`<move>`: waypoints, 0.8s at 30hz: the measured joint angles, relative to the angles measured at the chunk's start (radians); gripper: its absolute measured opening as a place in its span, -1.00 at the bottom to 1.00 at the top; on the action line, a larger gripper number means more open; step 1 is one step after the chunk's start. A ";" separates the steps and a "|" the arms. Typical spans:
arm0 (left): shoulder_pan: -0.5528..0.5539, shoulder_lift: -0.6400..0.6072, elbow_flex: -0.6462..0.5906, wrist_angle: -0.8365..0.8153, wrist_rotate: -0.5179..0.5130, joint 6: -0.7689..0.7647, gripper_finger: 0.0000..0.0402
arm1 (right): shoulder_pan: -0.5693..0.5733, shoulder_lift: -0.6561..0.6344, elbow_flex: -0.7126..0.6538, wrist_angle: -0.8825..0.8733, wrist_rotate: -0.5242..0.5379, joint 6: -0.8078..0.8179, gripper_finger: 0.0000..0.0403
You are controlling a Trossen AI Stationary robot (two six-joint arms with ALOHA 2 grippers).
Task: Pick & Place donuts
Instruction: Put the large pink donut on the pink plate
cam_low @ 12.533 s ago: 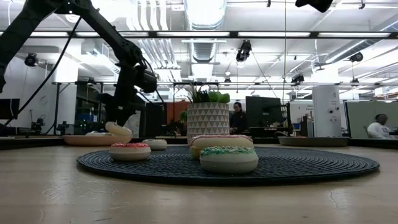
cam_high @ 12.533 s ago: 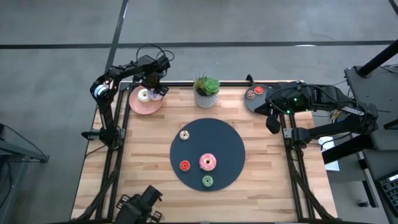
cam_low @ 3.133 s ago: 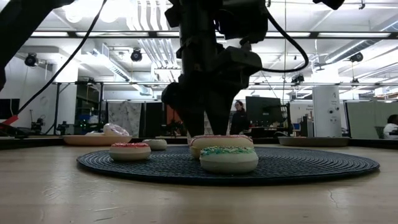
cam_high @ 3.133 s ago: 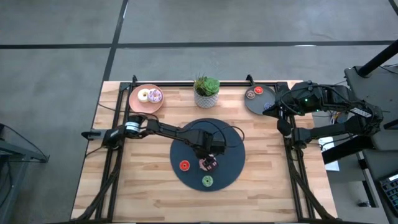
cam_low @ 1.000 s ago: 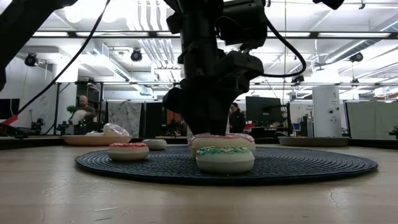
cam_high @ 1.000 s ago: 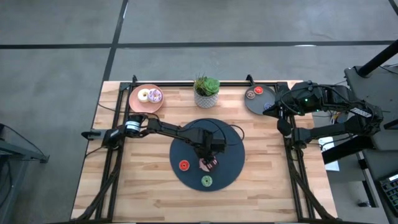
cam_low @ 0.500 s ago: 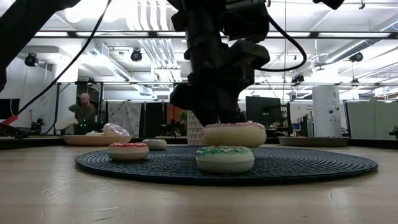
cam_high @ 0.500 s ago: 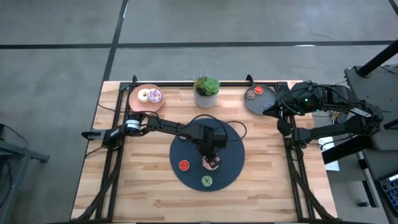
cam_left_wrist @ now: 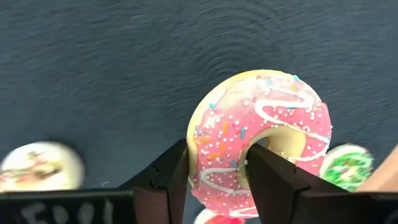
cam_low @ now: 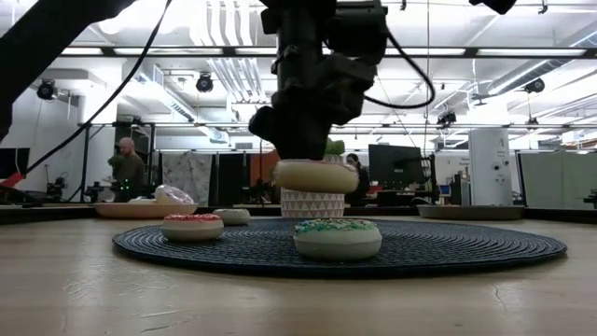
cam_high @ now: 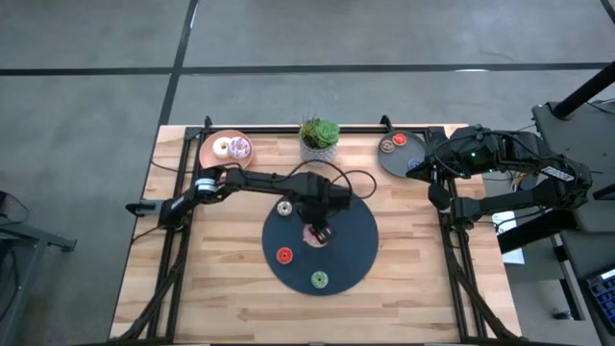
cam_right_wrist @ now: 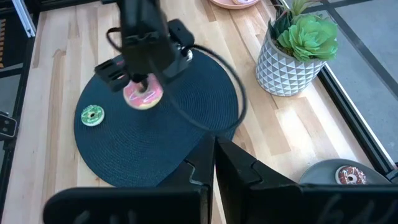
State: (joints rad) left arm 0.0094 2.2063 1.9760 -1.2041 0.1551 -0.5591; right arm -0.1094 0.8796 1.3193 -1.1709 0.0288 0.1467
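Two small donuts [cam_high: 232, 147] sit on the pink plate [cam_high: 213, 157] at the far left corner of the counter [cam_high: 221, 288]. One is white and one is purple and white.

Next we see the left arm reaching out over the big dark round mat [cam_high: 351, 255]. Its left gripper [cam_high: 318, 231] is closed on the pink donut [cam_left_wrist: 261, 134], with one finger through the hole and the other on the outside edge. From the low view we see this donut [cam_low: 315, 175] up in the air, above the mat and not touching it.

On the mat under it we see three tinier donuts. The cream donut [cam_high: 284, 208] lies on the far left side, the red donut [cam_high: 284, 256] on the near left side, and the green donut [cam_high: 319, 280] near the front edge.

Behind the mat stands a green plant in a white pot [cam_high: 319, 142].

Farther right is the grey plate [cam_high: 404, 161] with a brown donut [cam_high: 386, 146] and a red one [cam_high: 400, 140] on it.

Last, the right gripper [cam_right_wrist: 215, 163] waits by the grey plate at the right side of the counter. Its fingers are pressed together and hold nothing.
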 joint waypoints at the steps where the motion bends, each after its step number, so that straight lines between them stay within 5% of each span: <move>1: 0.008 0.000 0.005 -0.019 -0.002 0.010 -0.37 | 0.000 0.000 0.000 0.000 0.000 0.000 -0.96; 24: 0.152 -0.100 0.016 -0.262 -0.201 0.110 -0.37 | 0.000 0.000 0.000 0.007 0.001 -0.001 -0.96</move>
State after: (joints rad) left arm 0.1615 2.1059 1.9924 -1.4666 -0.0457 -0.4487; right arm -0.1093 0.8795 1.3190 -1.1643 0.0294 0.1459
